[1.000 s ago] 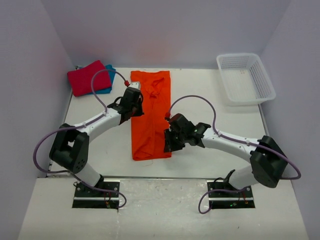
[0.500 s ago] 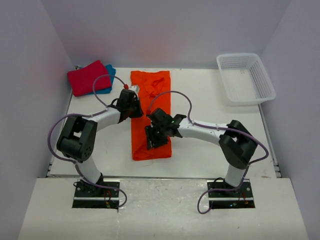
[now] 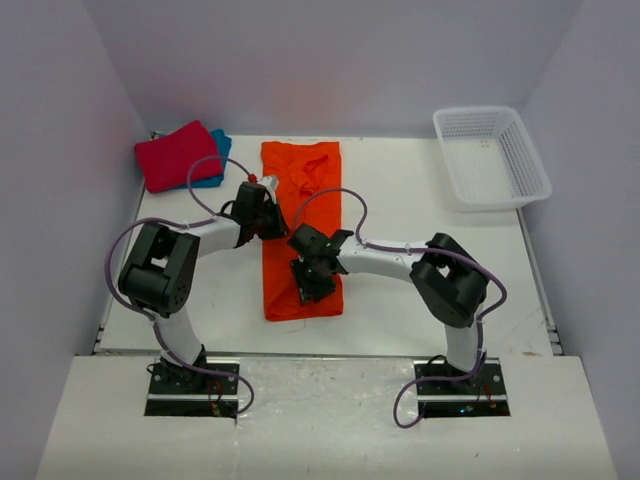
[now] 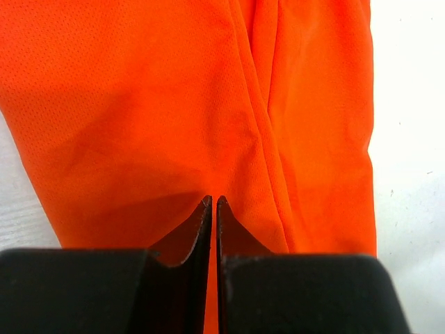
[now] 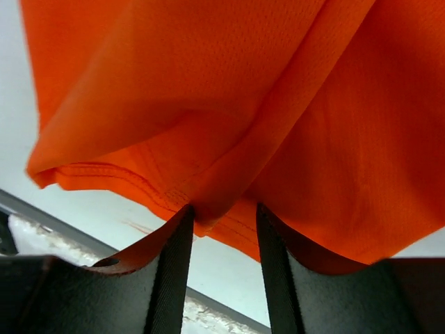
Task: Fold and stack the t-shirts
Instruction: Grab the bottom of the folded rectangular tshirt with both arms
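The bright orange t-shirt [image 3: 300, 190] lies on the table as a long narrow strip running from far to near. My left gripper [image 3: 267, 222] is at the strip's left edge near its middle. In the left wrist view [image 4: 212, 202] the jaws are pressed together on the orange cloth [image 4: 139, 104]. My right gripper [image 3: 308, 284] is over the near end of the strip. Its jaws [image 5: 224, 212] stand apart around a raised fold of the hem [image 5: 208, 83]. The crimson red t-shirt [image 3: 175, 155] lies folded on the teal blue one [image 3: 207, 182] at the far left.
A white lattice basket [image 3: 455, 175] stands at the far right. Grey walls close in the table on the left, back and right. The table's near edge [image 5: 42, 216] shows just beyond the orange hem. The right arm's purple cable arches above the shirt.
My right gripper has shifted a little left over the strip's near end. The right arm is now bent more sharply. My left gripper stayed at the left edge.
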You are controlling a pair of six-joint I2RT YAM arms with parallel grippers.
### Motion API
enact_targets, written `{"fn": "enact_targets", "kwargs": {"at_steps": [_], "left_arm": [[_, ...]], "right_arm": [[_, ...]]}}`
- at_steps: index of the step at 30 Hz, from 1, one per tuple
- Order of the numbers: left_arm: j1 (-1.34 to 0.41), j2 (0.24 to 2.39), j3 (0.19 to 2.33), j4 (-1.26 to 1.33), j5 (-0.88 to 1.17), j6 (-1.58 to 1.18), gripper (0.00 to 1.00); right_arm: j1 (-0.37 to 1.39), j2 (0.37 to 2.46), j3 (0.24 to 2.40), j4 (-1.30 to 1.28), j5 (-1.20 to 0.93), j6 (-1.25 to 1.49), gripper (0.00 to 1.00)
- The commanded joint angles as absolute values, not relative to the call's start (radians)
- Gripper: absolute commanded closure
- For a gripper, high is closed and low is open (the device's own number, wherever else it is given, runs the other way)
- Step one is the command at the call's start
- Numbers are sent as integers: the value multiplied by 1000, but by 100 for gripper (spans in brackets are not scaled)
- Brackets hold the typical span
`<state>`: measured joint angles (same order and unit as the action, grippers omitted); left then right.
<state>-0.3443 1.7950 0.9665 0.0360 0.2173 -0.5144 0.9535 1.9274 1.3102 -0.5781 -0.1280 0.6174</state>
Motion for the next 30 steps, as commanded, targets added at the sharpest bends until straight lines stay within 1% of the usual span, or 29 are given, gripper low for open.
{"fn": "enact_targets", "kwargs": {"at_steps": [1, 5, 7, 12, 13, 14, 16, 18, 20, 23, 30], "left_arm": [[-322, 1804, 957, 92, 261, -526, 95], [-314, 1818, 956, 98, 275, -525, 95], [-311, 1828, 956, 100, 279, -523, 95], [-298, 1862, 966, 86, 281, -523, 95], [-296, 1868, 966, 81, 279, -523, 95], [-292, 1874, 971, 78, 282, -525, 95], [-290, 1893, 976, 66, 279, -525, 94], [-285, 1913, 989, 54, 272, -525, 95], [-279, 1925, 1002, 34, 264, -523, 95], [-275, 1950, 1012, 20, 268, -517, 94], [-270, 1971, 1020, 15, 273, -508, 95]], "right_arm": [[980, 1957, 1359, -609, -89, 618, 58], [989, 1977, 1379, -617, -81, 629, 64], [991, 1980, 1390, -623, -77, 630, 69], [999, 1953, 1376, -620, -66, 647, 77], [999, 1950, 1376, -620, -66, 649, 82], [999, 1948, 1376, -623, -66, 650, 85], [999, 1939, 1371, -627, -52, 655, 90], [1000, 1927, 1362, -627, -42, 658, 92], [1003, 1916, 1359, -632, -35, 664, 97], [1006, 1875, 1341, -638, -14, 675, 100], [1019, 1752, 1264, -650, 26, 706, 100]]}}
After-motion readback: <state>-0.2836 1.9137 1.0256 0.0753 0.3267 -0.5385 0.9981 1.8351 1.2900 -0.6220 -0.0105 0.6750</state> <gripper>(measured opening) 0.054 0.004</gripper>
